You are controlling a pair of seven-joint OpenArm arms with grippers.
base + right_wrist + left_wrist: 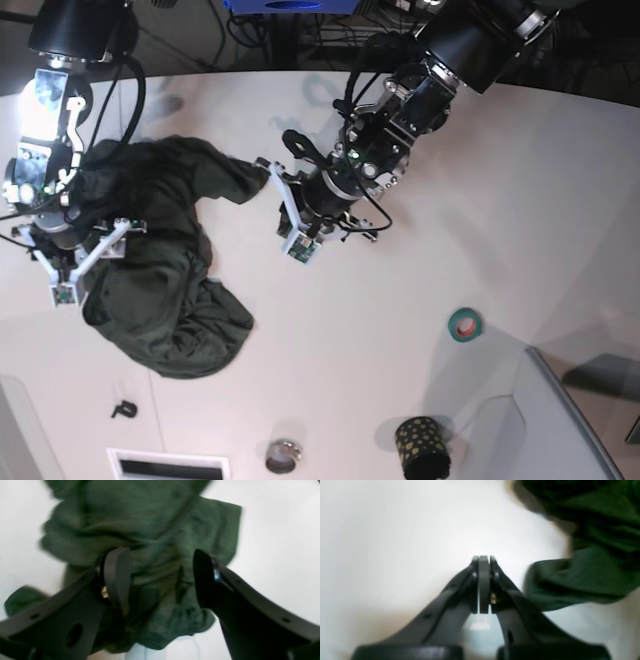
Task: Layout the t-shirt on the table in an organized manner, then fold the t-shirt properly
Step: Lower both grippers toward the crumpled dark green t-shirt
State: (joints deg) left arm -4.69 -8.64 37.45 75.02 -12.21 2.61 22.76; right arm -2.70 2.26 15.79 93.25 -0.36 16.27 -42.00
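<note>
right gripper [160, 580] of mine hangs directly over the crumpled t-shirt [160, 270], jaws spread, with green folds lying between and beneath the two fingers but nothing pinched that i can see. left gripper [484, 585], pressed together on nothing, sits above bare table [420, 350] just beside one cloth corner, which lies off toward the heap's upper edge in the base view. the shirt lies bunched at the side of the white top where my right arm works, its long axis running roughly from that corner down past my right wrist. so the right arm is plainly the nearer one; i judge the next move a grab from there, the left moving away from the corner.
</note>
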